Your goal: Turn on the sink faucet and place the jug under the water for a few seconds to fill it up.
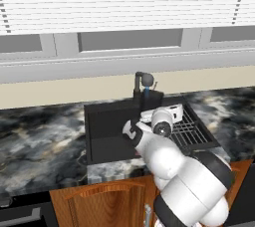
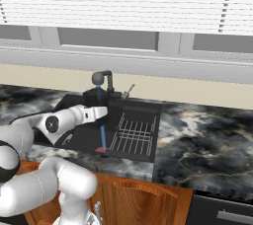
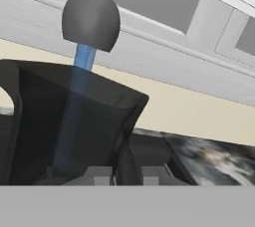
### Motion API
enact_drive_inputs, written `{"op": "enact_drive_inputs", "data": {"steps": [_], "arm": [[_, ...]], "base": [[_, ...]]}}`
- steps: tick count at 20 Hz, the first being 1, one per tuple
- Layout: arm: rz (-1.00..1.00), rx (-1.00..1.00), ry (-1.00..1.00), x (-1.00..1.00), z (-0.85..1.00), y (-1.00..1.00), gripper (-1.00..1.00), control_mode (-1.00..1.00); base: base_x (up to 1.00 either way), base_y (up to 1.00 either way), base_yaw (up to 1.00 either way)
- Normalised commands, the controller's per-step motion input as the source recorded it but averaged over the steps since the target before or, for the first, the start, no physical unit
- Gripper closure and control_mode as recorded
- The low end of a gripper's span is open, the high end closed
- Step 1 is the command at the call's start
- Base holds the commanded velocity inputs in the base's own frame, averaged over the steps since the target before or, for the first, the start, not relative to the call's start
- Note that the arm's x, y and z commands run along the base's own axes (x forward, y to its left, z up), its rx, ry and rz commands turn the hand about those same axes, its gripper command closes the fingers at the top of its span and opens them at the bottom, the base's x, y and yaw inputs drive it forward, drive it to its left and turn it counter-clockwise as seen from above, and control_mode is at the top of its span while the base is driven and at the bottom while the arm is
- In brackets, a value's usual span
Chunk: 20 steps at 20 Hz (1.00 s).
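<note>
Marble-patterned surface [image 2: 197,135] runs around the sink [image 1: 107,131] in mid-frame, with blinds filling the top. Nearest in the hand view, the gripper [image 3: 124,175] sits at bottom centre, closed on the jug [image 3: 69,121], which fills the left of that frame. Just beyond, the water [image 2: 101,120] falls from the head of the sink faucet [image 3: 90,19] at upper left, straight into the jug's mouth. So the tap is on and the jug is placed; judging by this, only holding it there briefly remains.

matt black jug [image 3: 74,121], matt grey faucet [image 3: 90,19], glossy marbled stone counter [image 2: 207,135]
</note>
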Motion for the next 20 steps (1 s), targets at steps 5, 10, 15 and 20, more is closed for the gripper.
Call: {"op": "enact_drive_inputs", "data": {"steps": [5,10,15,20], "arm": [[-0.05,0.0,0.0,0.03,0.0,0.0,1.0,-1.0],[-0.05,0.0,0.0,0.02,-0.01,0.0,1.0,-1.0],[-0.04,0.0,0.0,0.05,-0.01,0.0,1.0,-1.0],[-0.02,0.0,0.05,0.13,-0.02,0.0,1.0,-1.0]], "base": [[0.0,0.0,0.0],[0.0,0.0,0.0],[0.0,0.0,0.0],[0.0,0.0,0.0]]}}
